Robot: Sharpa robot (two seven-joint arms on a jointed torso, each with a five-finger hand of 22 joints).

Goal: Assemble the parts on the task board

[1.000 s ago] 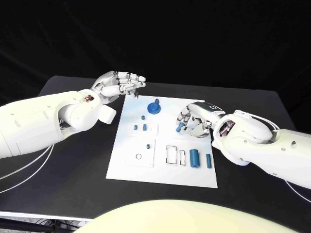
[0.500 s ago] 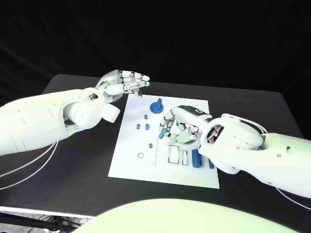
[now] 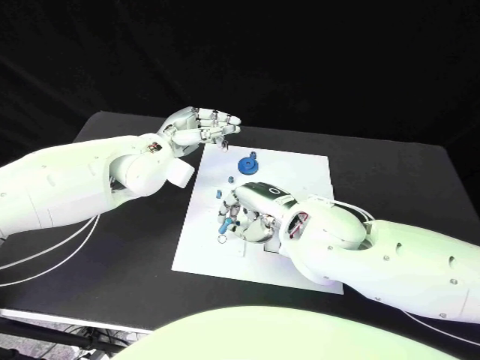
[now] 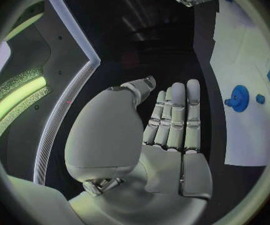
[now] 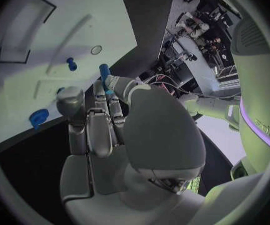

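Note:
The white task board (image 3: 305,169) lies in the middle of the black table. My right hand (image 3: 256,211) hovers over the board's left half and pinches a blue peg (image 3: 226,221) between thumb and fingers; in the right wrist view the blue peg (image 5: 104,71) sticks out past the fingertips (image 5: 100,87), above the board near a small round hole (image 5: 96,49). A blue gear (image 3: 247,165) stands at the board's far end. My left hand (image 3: 205,125) hangs off the board's far-left corner, and its fingers (image 4: 175,115) are stretched out and hold nothing.
Small blue parts (image 3: 220,193) stand in the board near the right hand. A rectangular slot (image 5: 22,35) and another small blue part (image 5: 71,63) lie beyond the peg. The black table (image 3: 121,127) runs on to the left of the board.
My right hand has carried the blue peg from the board's right half across to its left half. The left hand has stayed at the far-left corner.

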